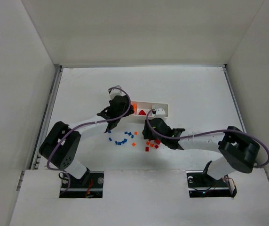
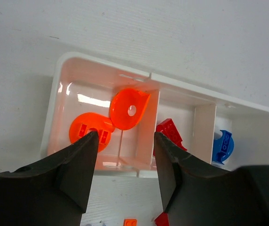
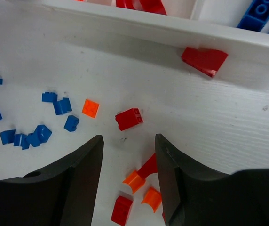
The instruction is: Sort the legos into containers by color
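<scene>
**Right hand poised wide, just short of a loose red brick**

Bench carries the tray, sorted orange, red, blue; left hand hangs wide and empty above it. Loose legos lie just beside. Straddle the brick squarely, then lower straight.

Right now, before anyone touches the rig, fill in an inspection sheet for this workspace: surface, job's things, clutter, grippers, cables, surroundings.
Surface: white table, faint marks.
Job's things: white tray holds orange pieces in one end compartment, a red piece in the middle, a blue piece at the other end; loose blue bricks, red bricks and orange pieces lie on the table in front of it.
Clutter: nothing seen.
Grippers: left gripper open, empty, over the orange compartment; right gripper open, empty, above the loose bricks.
Cables: purple cable looped along each arm.
Surroundings: plain white walls on three sides.
</scene>
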You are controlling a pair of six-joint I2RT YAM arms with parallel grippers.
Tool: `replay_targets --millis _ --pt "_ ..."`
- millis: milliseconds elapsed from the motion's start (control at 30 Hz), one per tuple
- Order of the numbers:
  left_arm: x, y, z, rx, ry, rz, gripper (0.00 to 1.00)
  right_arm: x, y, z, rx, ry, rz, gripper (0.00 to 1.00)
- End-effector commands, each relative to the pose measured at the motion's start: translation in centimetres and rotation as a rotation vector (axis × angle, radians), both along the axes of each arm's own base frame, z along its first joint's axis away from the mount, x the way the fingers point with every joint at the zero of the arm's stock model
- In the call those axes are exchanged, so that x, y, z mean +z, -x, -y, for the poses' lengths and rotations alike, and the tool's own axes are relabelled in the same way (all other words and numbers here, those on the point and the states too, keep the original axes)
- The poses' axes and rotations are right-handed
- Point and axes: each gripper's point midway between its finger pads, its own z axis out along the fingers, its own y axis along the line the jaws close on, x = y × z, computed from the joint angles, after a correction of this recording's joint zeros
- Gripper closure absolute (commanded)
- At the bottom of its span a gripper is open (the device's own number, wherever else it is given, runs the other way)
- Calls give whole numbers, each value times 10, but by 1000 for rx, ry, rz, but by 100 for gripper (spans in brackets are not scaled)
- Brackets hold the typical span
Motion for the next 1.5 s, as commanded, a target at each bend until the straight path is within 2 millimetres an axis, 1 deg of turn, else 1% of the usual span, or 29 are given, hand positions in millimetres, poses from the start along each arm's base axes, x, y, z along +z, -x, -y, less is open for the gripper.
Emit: replay_targets --millis 0,133,167,267,300,333,400,433,500,600,700,733,833,867,933,967,1033,1067,1133,1167,1267,1300,1400,1433,1467 --pt "32 -6 0 17 59 74 50 15 -13 -22 19 -18 39 43" --pt "42 9 -3 11 83 100 50 4 -18 -26 19 25 21 44" --pt "43 14 -5 9 84 104 50 -1 -19 -26 15 46 11 46" --pt "40 29 -12 1 75 105 52 -6 -21 -28 14 64 1 50" --pt "34 42 -19 -6 68 95 53 -7 -22 -30 13 69 -4 50" --pt "32 44 -20 -7 65 91 53 -8 -22 -30 10 72 -10 50" --pt "16 67 -31 -22 28 48 54 -12 -22 -31 9 92 -27 50" --pt "11 72 -34 -25 16 37 54 -13 -22 -31 6 97 -34 50" --pt "-4 94 -48 -22 -29 2 54 -16 -22 -31 -4 111 -58 50" --pt "-15 111 -66 8 -76 -15 54 -21 -21 -32 -7 126 -78 54" --pt "-19 124 -92 73 -132 -28 53 -24 -20 -32 -9 145 -101 58" --pt "-19 124 -94 80 -137 -27 53 -25 -20 -31 -10 152 -104 58" --pt "-22 128 -116 157 -199 -37 50 -26 -18 -31 -8 176 -117 58" --pt "-25 129 -119 169 -210 -43 49 -26 -18 -32 -7 178 -117 59" --pt "-29 128 -121 178 -222 -58 49 -26 -18 -32 -8 180 -115 68" --pt "-31 128 -120 179 -231 -67 49 -24 -18 -30 -15 177 -109 73" --pt "-36 129 -119 180 -240 -82 49 -17 -20 -28 -29 168 -93 76" --pt "-41 130 -119 180 -244 -95 51 -7 -21 -26 -38 151 -70 76" --pt "-44 131 -118 180 -241 -102 52 7 -23 -24 -43 128 -42 76" --pt "-46 132 -117 178 -238 -106 54 18 -23 -24 -39 111 -24 76" --pt "-47 135 -115 172 -229 -110 55 39 -26 -25 -26 79 12 76" --pt "-47 136 -114 169 -227 -112 55 51 -31 -25 -27 63 33 76" --pt "-48 140 -112 163 -218 -117 55 71 -47 -23 -41 40 73 76" --pt "-48 141 -111 161 -218 -117 55 76 -54 -22 -50 34 87 76" --pt "-49 142 -111 161 -220 -119 55 81 -66 -20 -67 27 104 76"
